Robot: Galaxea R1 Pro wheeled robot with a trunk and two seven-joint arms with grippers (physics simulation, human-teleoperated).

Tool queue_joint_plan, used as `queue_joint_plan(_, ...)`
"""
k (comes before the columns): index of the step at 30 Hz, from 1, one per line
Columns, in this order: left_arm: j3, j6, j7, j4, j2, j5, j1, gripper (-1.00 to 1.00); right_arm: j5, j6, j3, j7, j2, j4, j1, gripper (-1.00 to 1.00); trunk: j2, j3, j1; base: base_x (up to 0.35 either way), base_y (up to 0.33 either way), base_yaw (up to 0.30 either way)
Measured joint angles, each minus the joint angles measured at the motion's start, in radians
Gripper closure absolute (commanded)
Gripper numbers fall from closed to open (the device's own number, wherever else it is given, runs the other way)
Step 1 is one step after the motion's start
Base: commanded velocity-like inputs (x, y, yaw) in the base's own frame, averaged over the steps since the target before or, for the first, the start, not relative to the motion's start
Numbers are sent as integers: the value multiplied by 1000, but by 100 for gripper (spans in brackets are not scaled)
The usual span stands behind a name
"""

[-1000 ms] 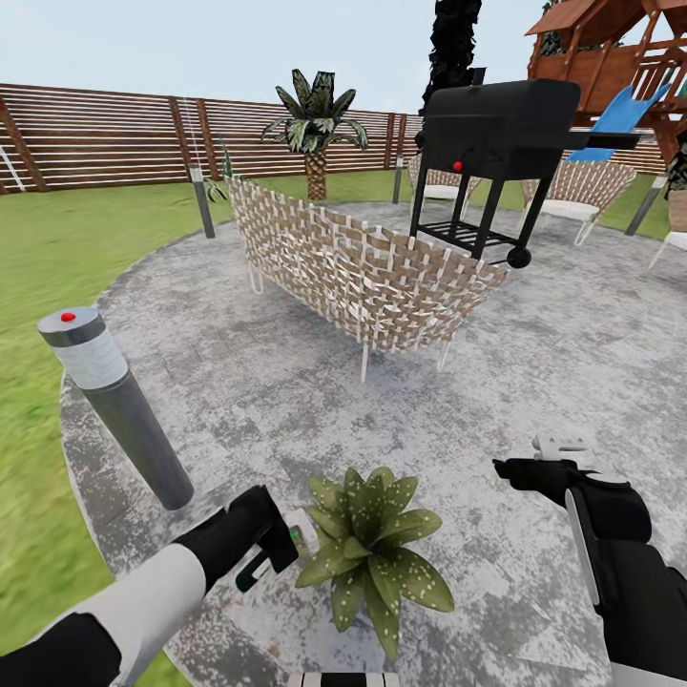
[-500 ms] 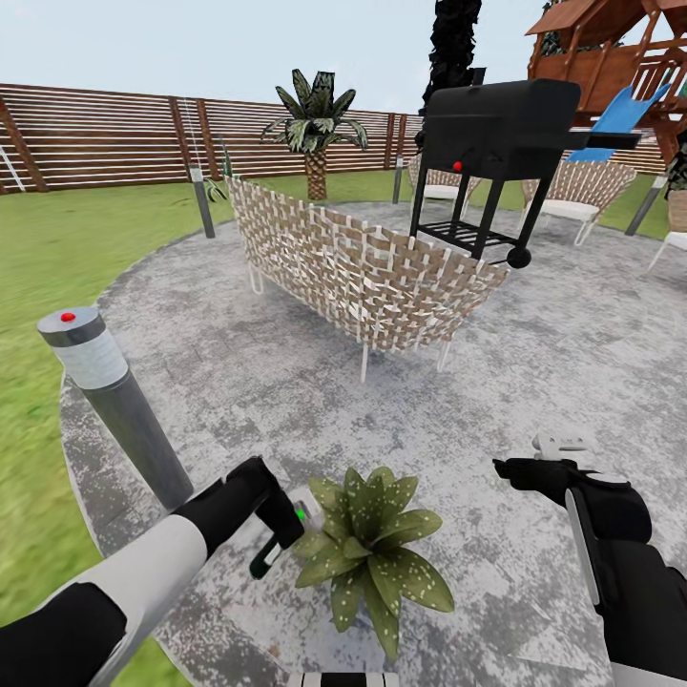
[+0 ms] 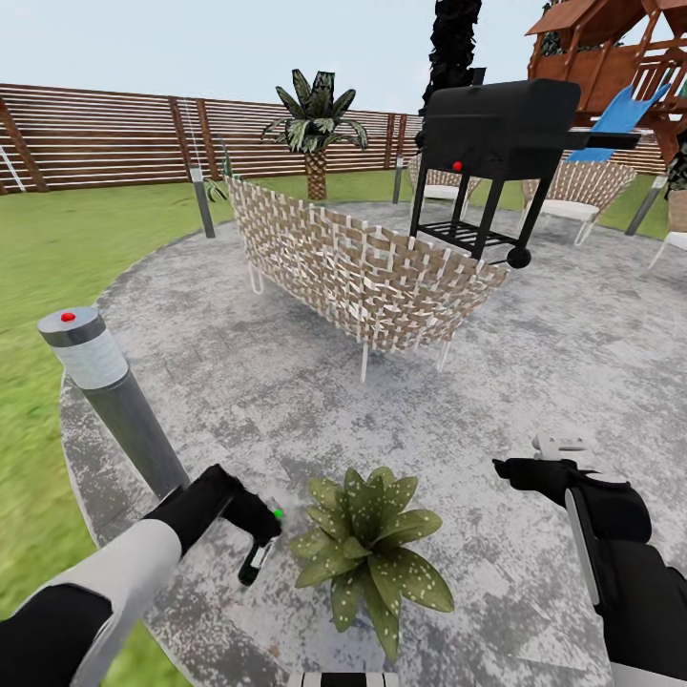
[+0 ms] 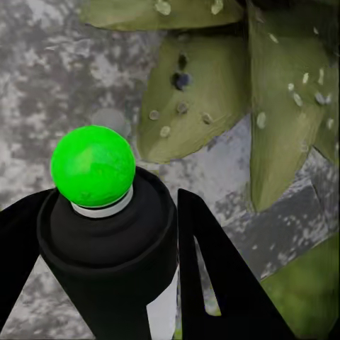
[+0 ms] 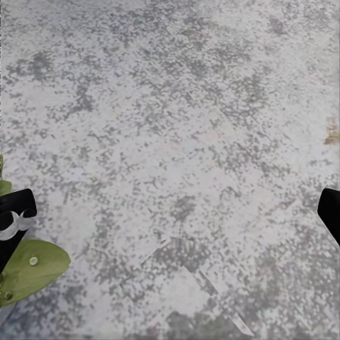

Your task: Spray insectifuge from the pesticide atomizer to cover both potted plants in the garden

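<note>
My left gripper is shut on the pesticide atomizer, a slim dark bottle with a white label and a bright green tip. It hangs just left of a potted plant and is not touching it. In the left wrist view the two black fingers clamp the bottle, and the plant's speckled leaves lie just beyond the tip. The plant stands on the round grey stone patio of the garden. My right gripper hovers to the right of the plant, open and holding nothing. One leaf shows in the right wrist view.
A grey post with a red top stands close behind my left arm at the patio's edge. A wicker sofa and a black grill stand further back. Lawn, a slat fence and a palm-like plant lie beyond.
My left arm has drawn back to the left, carrying the atomizer away from the plant's leaves it was close against. The right arm and the view have not moved.
</note>
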Motion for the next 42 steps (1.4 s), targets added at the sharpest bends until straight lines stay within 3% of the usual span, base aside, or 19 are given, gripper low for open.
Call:
queue_joint_plan(1, 85, -16, -2, -1, 4, -7, -3, 100, 0, 0, 0, 0, 1, 0, 0, -100, 0, 0, 0, 0, 0, 0)
queue_joint_plan(2, 131, -22, -3, -1, 7, -9, -10, 100, 0, 0, 0, 0, 2, 0, 0, -100, 0, 0, 0, 0, 0, 0)
queue_joint_plan(5, 167, -15, -2, 2, 0, -5, -39, 100, 0, 0, 0, -1, 3, 0, 0, -100, 0, 0, 0, 0, 0, 0)
queue_joint_plan(7, 170, 21, 0, 4, -6, -7, -60, 100, 0, 0, 0, -1, 3, 0, 0, -100, 0, 0, 0, 0, 0, 0)
queue_joint_plan(9, 151, 78, 2, 4, -28, -33, -83, 100, 0, 0, 0, -2, 4, 0, 0, -100, 0, 0, 0, 0, 0, 0)
queue_joint_plan(12, 105, 195, 5, 5, -88, -191, -127, 100, 0, 0, 0, -2, 2, 0, -1, -100, 0, 0, 0, 0, 0, 0)
queue_joint_plan(16, 97, 216, 2, 5, -106, -270, -138, 100, 0, 0, 0, -2, 0, 0, -1, -100, 0, 0, 0, 0, 0, 0)
queue_joint_plan(20, 99, 173, -16, 4, -109, -268, -140, 100, 0, 0, 0, -2, 1, 0, -2, -100, 0, 0, 0, 0, 0, 0)
queue_joint_plan(23, 107, 141, -163, -6, -108, -263, -165, 100, 0, 0, 0, -2, 2, 0, -1, -100, 0, 0, 0, 0, 0, 0)
queue_joint_plan(28, 118, 161, -261, -9, -106, -263, -228, 100, 0, 0, 0, -2, 0, 0, -2, -100, 0, 0, 0, 0, 0, 0)
queue_joint_plan(31, 142, 220, -265, -8, -98, -265, -264, 100, 0, 0, 0, -2, -2, 0, -2, -100, 0, 0, 0, 0, 0, 0)
queue_joint_plan(37, 145, 279, -223, 31, -93, -270, -276, 100, 0, 0, 0, -2, -4, 0, -2, -100, 0, 0, 0, 0, 0, 0)
queue_joint_plan(41, 137, 286, -76, 146, -96, -278, -268, 100, 0, 0, 0, -2, -4, 0, -2, -100, 0, 0, 0, 0, 0, 0)
queue_joint_plan(42, 143, 286, -69, 150, -93, -273, -264, 100, 0, 1, 0, -2, -4, 0, -2, -100, 0, 0, 0, 0, 0, 0)
